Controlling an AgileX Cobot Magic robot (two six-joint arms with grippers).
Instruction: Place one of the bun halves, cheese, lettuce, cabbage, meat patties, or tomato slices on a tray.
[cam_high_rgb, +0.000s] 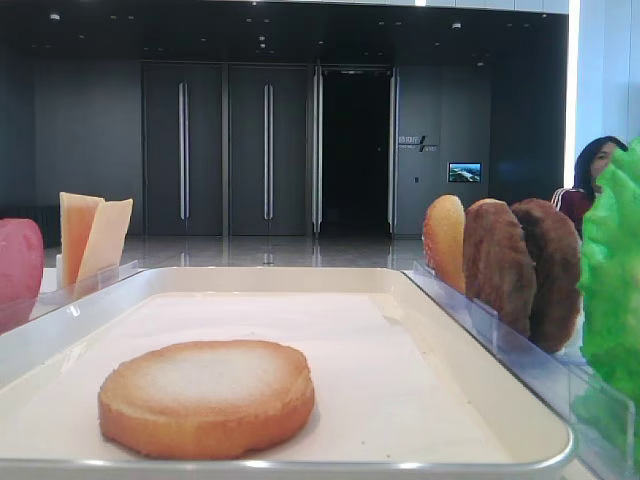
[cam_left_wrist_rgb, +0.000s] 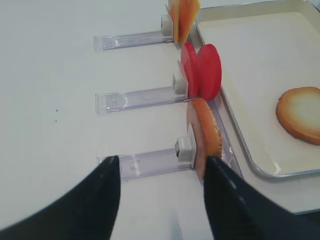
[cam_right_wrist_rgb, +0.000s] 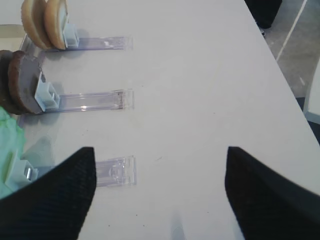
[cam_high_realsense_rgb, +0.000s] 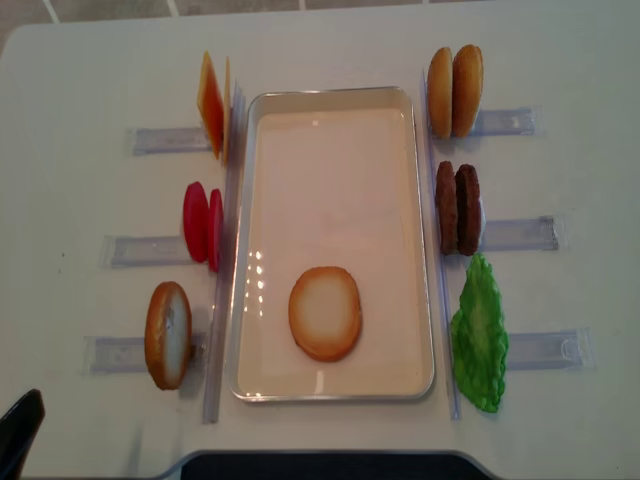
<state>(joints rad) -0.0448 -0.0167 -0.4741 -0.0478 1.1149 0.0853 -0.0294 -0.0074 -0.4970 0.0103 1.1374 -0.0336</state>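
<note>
One bun half (cam_high_realsense_rgb: 325, 312) lies flat on the off-white tray (cam_high_realsense_rgb: 330, 93). Another bun half (cam_left_wrist_rgb: 205, 135) stands on edge in a clear holder just left of the tray, ahead and to the right of my open left gripper (cam_left_wrist_rgb: 162, 200). Beyond it stand tomato slices (cam_left_wrist_rgb: 202, 70) and cheese (cam_left_wrist_rgb: 182, 15). On the tray's right side are two bun halves (cam_high_realsense_rgb: 455, 90), meat patties (cam_high_realsense_rgb: 458, 208) and lettuce (cam_high_realsense_rgb: 480, 345). My right gripper (cam_right_wrist_rgb: 160, 195) hovers open over bare table, with nothing between its fingers.
Clear plastic holders (cam_right_wrist_rgb: 115, 170) stick out sideways from each food item on both sides of the tray. The table's right edge (cam_right_wrist_rgb: 280, 65) drops to the floor. A person (cam_high_rgb: 590, 175) sits far behind the table.
</note>
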